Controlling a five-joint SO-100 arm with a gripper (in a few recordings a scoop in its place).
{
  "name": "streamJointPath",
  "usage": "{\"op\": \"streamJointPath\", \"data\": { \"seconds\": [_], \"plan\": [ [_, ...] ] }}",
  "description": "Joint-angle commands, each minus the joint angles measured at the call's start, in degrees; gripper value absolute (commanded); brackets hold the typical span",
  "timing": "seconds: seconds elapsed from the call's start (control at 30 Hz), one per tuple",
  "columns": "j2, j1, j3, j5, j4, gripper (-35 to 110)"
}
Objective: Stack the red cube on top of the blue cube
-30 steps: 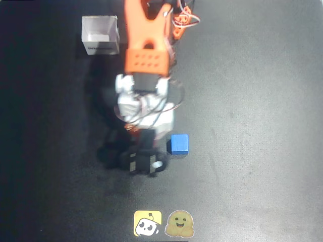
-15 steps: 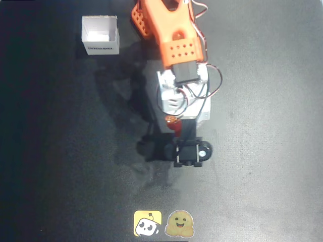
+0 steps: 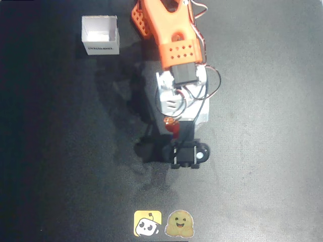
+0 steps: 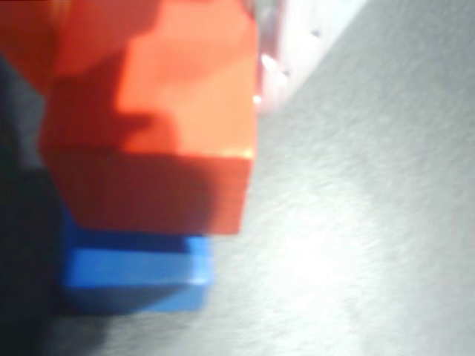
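Observation:
In the wrist view the red cube (image 4: 159, 119) fills the upper left, held just above the blue cube (image 4: 133, 271), whose top and front face show under its lower edge. Whether the two cubes touch cannot be told. A pale finger (image 4: 297, 52) runs beside the red cube's right face. In the overhead view my gripper (image 3: 175, 131) points down at the middle of the table, shut on the red cube (image 3: 174, 128), of which a small red patch shows. The arm hides the blue cube there.
A white open box (image 3: 100, 34) stands at the back left in the overhead view. Two stickers (image 3: 164, 223) lie at the front edge. The orange arm (image 3: 171, 35) reaches in from the top centre over the dark table (image 3: 262, 151).
A second ago the arm was left of the blue cube, which lay in plain sight. It has swung right over the cube and covers it. Over the last half second it only crept slightly left.

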Motion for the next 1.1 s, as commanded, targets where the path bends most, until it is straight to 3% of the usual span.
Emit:
{"op": "streamJointPath", "data": {
  "seconds": [0.0,0.93,1.07],
  "plan": [
    [0.00,0.18,-3.34,-0.35,-0.62,0],
    [-2.29,1.58,-2.90,-0.53,-0.70,0],
    [-2.02,1.49,-2.11,-0.53,-0.70,5]
  ]
}}
